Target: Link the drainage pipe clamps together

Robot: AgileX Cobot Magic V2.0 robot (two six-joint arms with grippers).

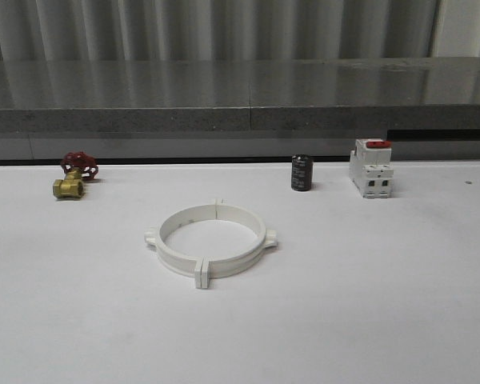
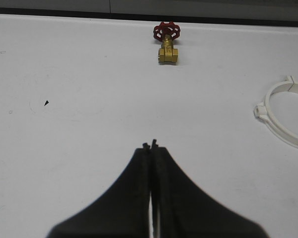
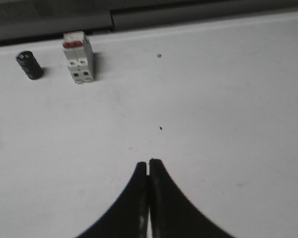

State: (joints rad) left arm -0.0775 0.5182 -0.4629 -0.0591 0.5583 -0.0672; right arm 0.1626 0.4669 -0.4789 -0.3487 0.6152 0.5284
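Note:
The two white drainage pipe clamps (image 1: 211, 239) lie on the white table in the front view, their end tabs meeting so that they form one ring near the table's middle. Part of that ring (image 2: 286, 113) shows at the edge of the left wrist view. My left gripper (image 2: 150, 145) is shut with nothing in it, over bare table well apart from the ring. My right gripper (image 3: 148, 161) is shut and empty too, over bare table away from the clamps.
A brass valve with a red handwheel (image 1: 74, 177) lies at the back left. A small black cylinder (image 1: 302, 173) and a white breaker with a red top (image 1: 371, 167) stand at the back right. A grey ledge (image 1: 240, 120) runs behind the table.

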